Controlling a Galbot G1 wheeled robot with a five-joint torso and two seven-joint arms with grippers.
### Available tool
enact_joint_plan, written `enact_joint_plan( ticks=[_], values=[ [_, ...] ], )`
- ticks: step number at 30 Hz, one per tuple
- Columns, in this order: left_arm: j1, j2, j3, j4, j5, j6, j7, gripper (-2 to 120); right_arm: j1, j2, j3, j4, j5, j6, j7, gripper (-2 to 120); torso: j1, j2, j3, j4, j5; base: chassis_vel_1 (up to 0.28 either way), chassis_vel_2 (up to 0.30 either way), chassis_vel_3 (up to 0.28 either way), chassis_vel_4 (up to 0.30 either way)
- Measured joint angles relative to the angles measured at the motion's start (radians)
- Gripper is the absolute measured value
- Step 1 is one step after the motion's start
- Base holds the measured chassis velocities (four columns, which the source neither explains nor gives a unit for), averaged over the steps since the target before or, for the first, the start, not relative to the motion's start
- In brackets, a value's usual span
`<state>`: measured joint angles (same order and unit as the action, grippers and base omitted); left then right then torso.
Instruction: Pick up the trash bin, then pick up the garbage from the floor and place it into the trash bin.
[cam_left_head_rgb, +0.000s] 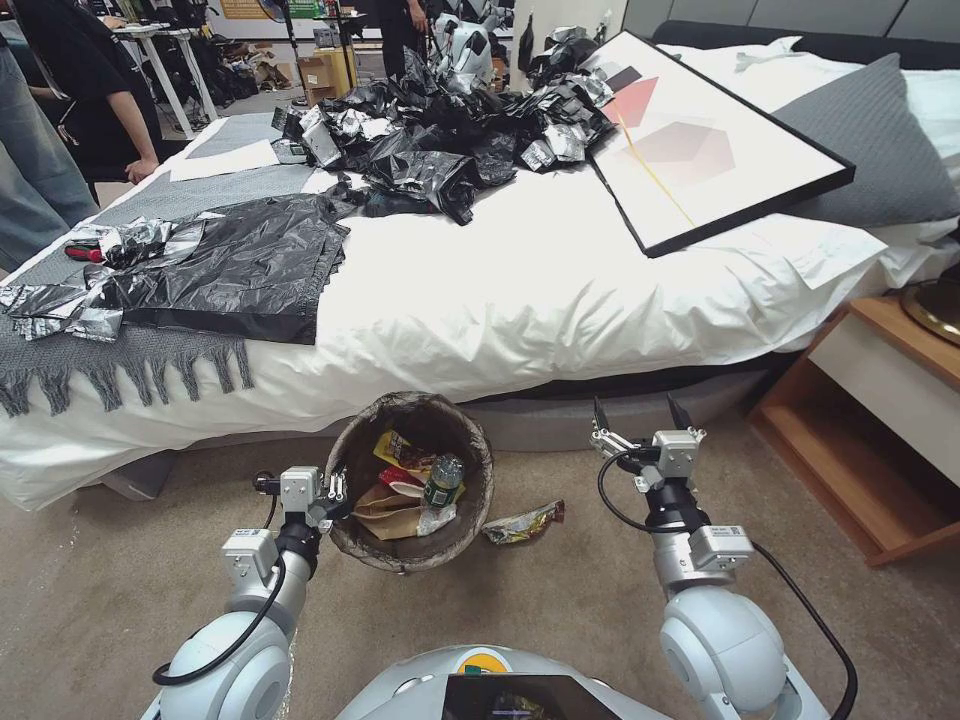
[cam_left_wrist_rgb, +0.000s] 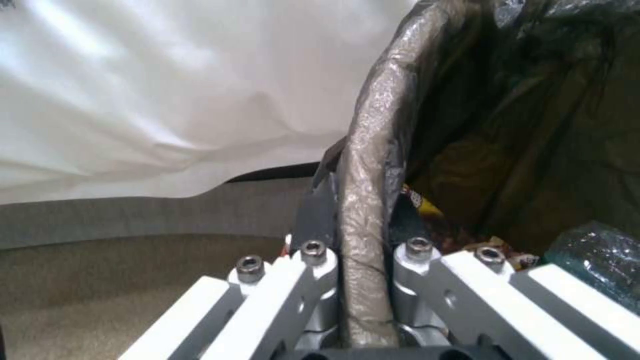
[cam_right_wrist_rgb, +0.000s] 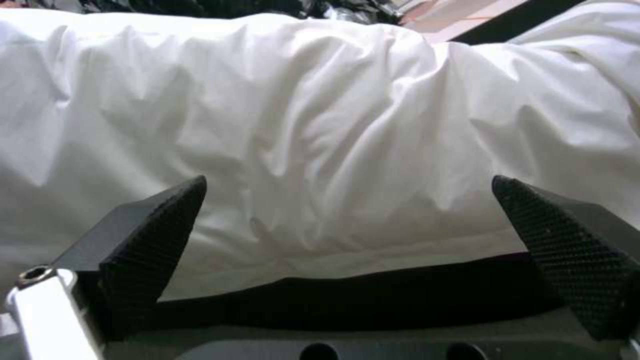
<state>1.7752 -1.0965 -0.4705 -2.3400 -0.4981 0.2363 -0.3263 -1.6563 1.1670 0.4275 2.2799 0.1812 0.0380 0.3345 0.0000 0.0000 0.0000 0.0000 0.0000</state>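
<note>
The trash bin (cam_left_head_rgb: 470, 520), lined with a dark bag, hangs tilted just above the carpet in front of the bed. My left gripper (cam_left_head_rgb: 338, 495) is shut on its near-left rim (cam_left_wrist_rgb: 363, 200), one finger inside and one outside. Inside the bin lie a tan paper bag (cam_left_head_rgb: 385, 512), a clear bottle with a green label (cam_left_head_rgb: 442, 482) and red and yellow packets (cam_left_head_rgb: 400, 455). One yellow-and-red wrapper (cam_left_head_rgb: 525, 522) lies on the carpet just right of the bin. My right gripper (cam_left_head_rgb: 640, 410) is open and empty, raised right of the bin and facing the bed's side, its fingers (cam_right_wrist_rgb: 150, 240) spread wide.
The bed (cam_left_head_rgb: 560, 300) with white sheets stands close ahead, carrying big black plastic bags (cam_left_head_rgb: 250, 265), a grey fringed blanket (cam_left_head_rgb: 130, 360) and a framed picture (cam_left_head_rgb: 700, 140). A wooden nightstand (cam_left_head_rgb: 880, 420) stands at the right. Open carpet lies near my base.
</note>
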Motion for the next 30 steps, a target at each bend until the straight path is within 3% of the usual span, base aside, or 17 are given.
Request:
enact_joint_plan(
  ticks=[3,6,9,10,12,13,14,17,18,21,30],
  values=[
    [-0.001,0.002,-0.001,0.0,0.0,0.0,0.001,4,-0.001,-0.015,0.003,-0.003,0.004,0.0,-0.004,100,0.0,0.0,0.0,-0.0001,0.0,0.0,0.0,0.0,0.0],
    [0.0,0.006,-0.002,0.0,-0.002,0.0,0.001,4,-0.004,-0.077,0.014,-0.008,0.034,-0.009,-0.02,100,0.0,0.0,0.0,-0.0002,0.0003,0.0,0.0,0.0,0.0],
    [0.003,0.011,-0.005,0.0,-0.005,-0.001,0.003,4,0.01,-0.219,0.033,-0.025,0.126,-0.026,-0.057,100,0.0,0.0,0.0,0.0001,0.0002,0.0,0.0,0.0,0.0],
    [0.003,0.011,-0.005,0.0,-0.005,-0.001,0.003,4,0.01,-0.219,0.033,-0.025,0.126,-0.026,-0.057,100,0.0,0.0,0.0,0.0001,0.0002,0.0,0.0,0.0,0.0],
    [0.002,0.012,-0.007,0.0,-0.006,-0.002,0.003,4,0.035,-0.296,0.033,-0.049,0.181,-0.029,-0.077,100,0.0,0.0,0.0,0.0001,0.0003,0.0,0.0,0.0,0.0],
    [0.002,0.014,-0.008,0.001,-0.008,-0.003,0.004,4,0.064,-0.361,0.018,-0.071,0.226,-0.031,-0.093,100,0.0,0.0,0.0,0.0,0.0004,0.0,0.0,0.0,0.0],
    [0.002,0.014,-0.008,0.001,-0.008,-0.003,0.004,4,0.064,-0.361,0.018,-0.071,0.226,-0.031,-0.093,100,0.0,0.0,0.0,0.0,0.0004,0.0,0.0,0.0,0.0],
    [-0.001,0.014,-0.009,0.002,-0.01,-0.004,0.004,4,0.171,-0.495,-0.072,-0.15,0.302,-0.026,-0.121,100,0.0,0.0,0.0,0.0003,0.0002,0.0,0.0,0.0,0.0],
    [-0.001,0.014,-0.009,0.002,-0.01,-0.004,0.004,4,0.171,-0.495,-0.072,-0.15,0.302,-0.026,-0.121,100,0.0,0.0,0.0,0.0003,0.0002,0.0,0.0,0.0,0.0],
    [-0.007,0.015,-0.011,0.003,-0.015,-0.004,0.005,4,0.3,-0.585,-0.212,-0.248,0.336,0.002,-0.165,100,0.0,0.0,0.0,0.0003,0.0004,0.0,0.0,0.0,0.0],
    [-0.026,0.014,-0.006,0.01,-0.019,-0.004,0.004,4,0.485,-0.693,-0.413,-0.383,0.385,0.053,-0.308,100,0.0,0.0,0.0,-0.0001,0.0,0.0,0.0,0.0,0.0]
  ],
)
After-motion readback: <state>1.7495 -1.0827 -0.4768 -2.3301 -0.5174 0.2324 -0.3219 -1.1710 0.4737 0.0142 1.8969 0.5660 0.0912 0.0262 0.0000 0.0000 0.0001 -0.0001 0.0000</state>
